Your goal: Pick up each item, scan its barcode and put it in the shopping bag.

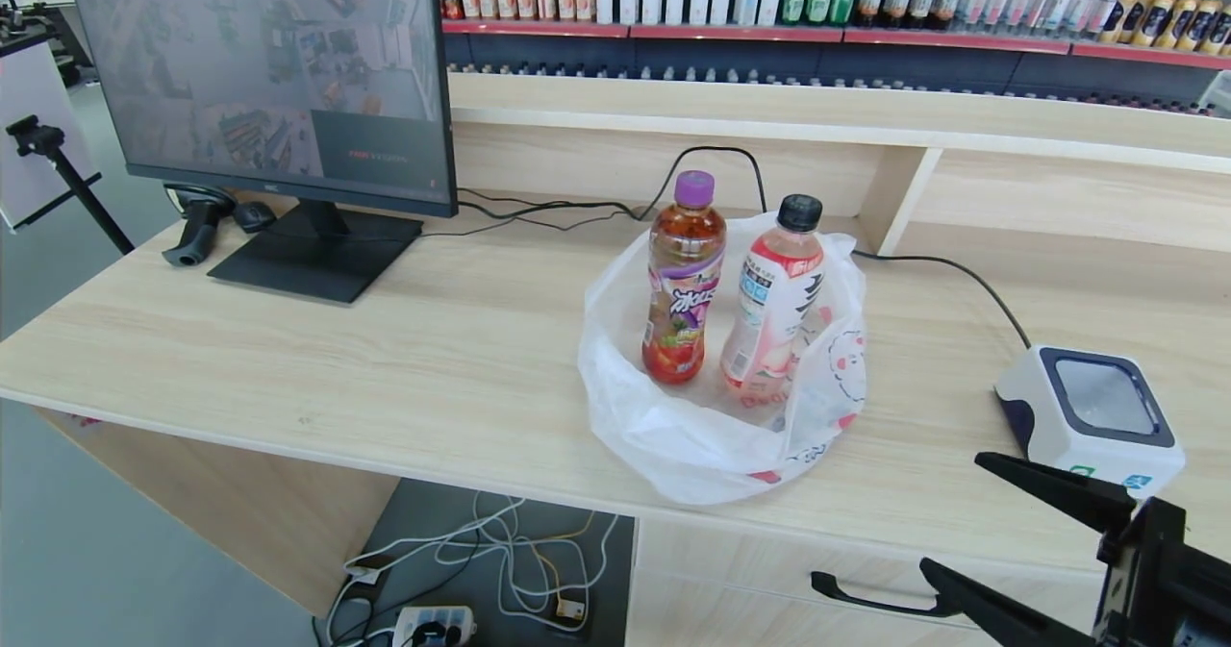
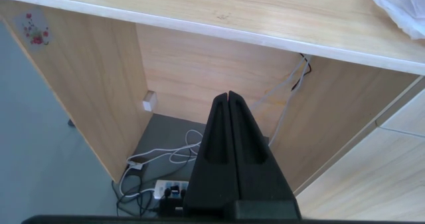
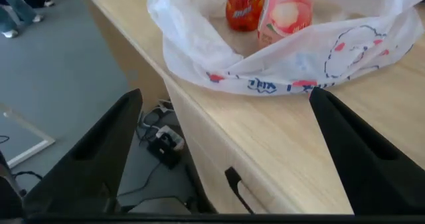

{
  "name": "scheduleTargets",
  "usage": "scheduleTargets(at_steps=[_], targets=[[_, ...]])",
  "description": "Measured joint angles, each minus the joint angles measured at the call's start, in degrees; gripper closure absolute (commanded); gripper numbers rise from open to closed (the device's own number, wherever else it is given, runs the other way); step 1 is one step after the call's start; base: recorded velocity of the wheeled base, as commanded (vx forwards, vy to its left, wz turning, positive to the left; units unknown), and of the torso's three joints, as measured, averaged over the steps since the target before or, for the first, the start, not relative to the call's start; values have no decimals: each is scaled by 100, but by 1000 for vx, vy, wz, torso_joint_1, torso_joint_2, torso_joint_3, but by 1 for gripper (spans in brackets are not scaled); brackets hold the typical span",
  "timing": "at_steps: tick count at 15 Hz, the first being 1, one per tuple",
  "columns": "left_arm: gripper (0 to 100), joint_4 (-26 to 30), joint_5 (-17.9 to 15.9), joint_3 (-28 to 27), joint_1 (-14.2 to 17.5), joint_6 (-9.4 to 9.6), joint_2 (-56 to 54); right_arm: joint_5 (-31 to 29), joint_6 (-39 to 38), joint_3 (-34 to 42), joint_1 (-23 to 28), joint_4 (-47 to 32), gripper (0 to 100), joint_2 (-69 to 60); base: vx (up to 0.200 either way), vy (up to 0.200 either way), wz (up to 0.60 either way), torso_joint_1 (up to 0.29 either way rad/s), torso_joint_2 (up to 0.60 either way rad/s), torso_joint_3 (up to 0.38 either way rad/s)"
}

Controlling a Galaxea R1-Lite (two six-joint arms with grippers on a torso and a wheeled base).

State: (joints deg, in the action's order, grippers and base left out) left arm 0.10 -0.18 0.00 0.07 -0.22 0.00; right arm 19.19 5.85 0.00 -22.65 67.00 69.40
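I'm looking at a shop checkout: bottle-lined shelves behind the bench, a barcode scanner just beyond my right hand, a monitor farther off.

Right arm: low on the robot's right, just off the front edge of the light wooden bench. The black two-finger right gripper is spread wide with nothing between the jaws. Its long tapered black fingers angle forward and toward the robot's left, with the black wrist block behind them. The right wrist view agrees: one finger on each side, wide gap, empty.

Left arm: the black left gripper sits below benchtop level, pointing into the space under the bench. Its two tapered fingers are pressed flat together along their whole length, holding nothing.
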Motion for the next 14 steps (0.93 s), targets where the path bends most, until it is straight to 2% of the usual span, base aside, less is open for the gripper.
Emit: scheduleTargets(at_steps=[4, 7, 14], targets=[[100, 0, 0, 0, 0, 0, 0, 5, 178, 0, -4, -2471, 0, -1571, 0, 0, 0, 0, 0, 0], [100, 0, 0, 0, 0, -2, 0, 5, 246, 0, 17, -4027, 0, -2710, 0, 0, 0, 0, 0, 0], [100, -2, 2, 0, 0, -2, 0, -15, 227, -5, 204, -6396, 0, -5033, 0, 0, 0, 0, 0, 0]])
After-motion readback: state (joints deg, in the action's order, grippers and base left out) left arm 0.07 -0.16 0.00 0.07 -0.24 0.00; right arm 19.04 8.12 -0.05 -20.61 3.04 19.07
